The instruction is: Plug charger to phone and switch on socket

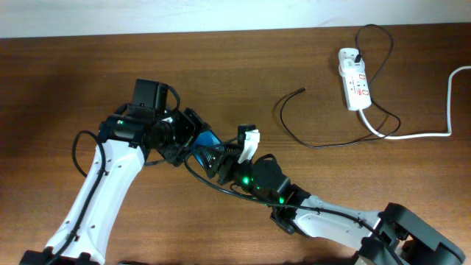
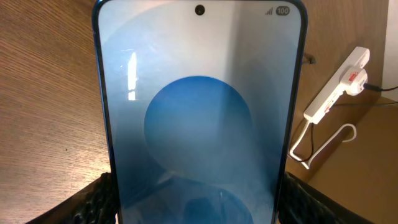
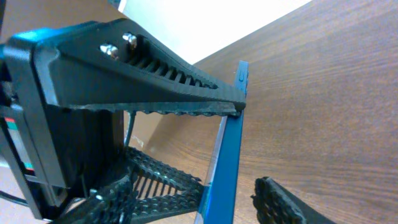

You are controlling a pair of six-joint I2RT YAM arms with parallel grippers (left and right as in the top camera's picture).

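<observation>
Here left claw (image 1: 190,140) grasps phone (image 2: 199,124), right claw (image 1: 221,156) unclenched beside it; charger (image 1: 280,114), socket (image 1: 354,79) apart.

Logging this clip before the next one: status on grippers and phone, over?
Left gripper shut on the phone. Right gripper open, straddling the phone's edge, not yet gripping. Charger tip lies on the table, away from the phone.
</observation>
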